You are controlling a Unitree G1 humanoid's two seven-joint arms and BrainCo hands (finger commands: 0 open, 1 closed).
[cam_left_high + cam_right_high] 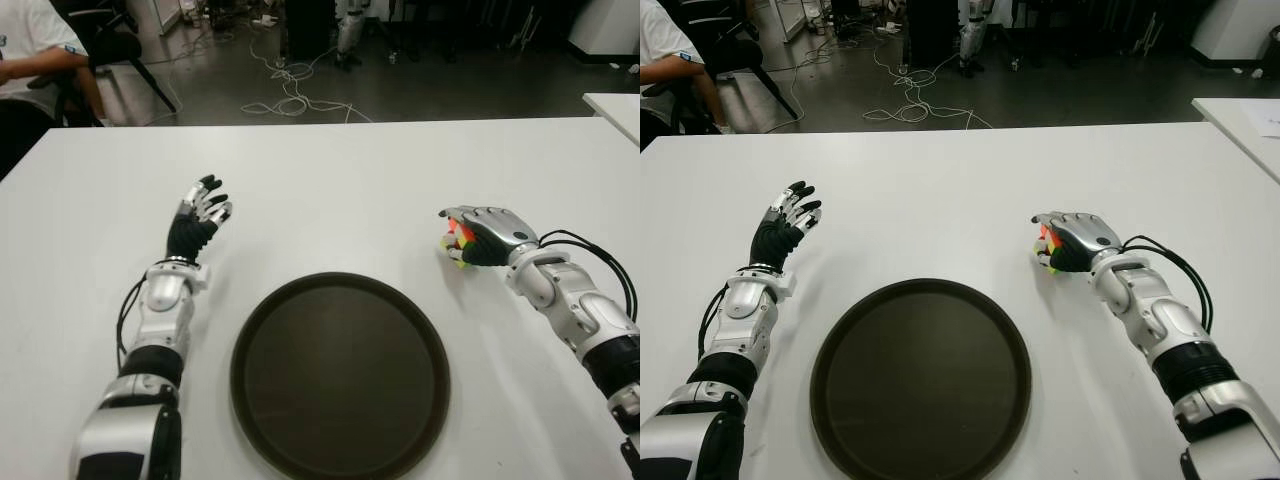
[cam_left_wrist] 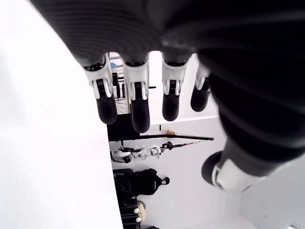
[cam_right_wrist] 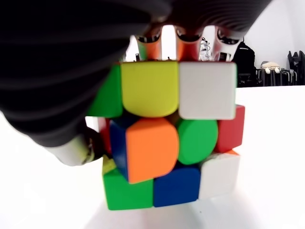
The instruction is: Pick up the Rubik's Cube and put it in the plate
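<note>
My right robot hand (image 1: 478, 236) is out ahead on the right side, palm down, its fingers (image 3: 188, 36) curled over and closed around the Rubik's Cube (image 3: 167, 138), the thumb pressed against one side. The right forearm runs back toward me at a slant, wrist bent slightly inward. My left robot hand (image 1: 200, 218) is out on the left, forearm stretched forward, its fingers (image 2: 136, 102) extended and loosely spread, holding nothing.
</note>
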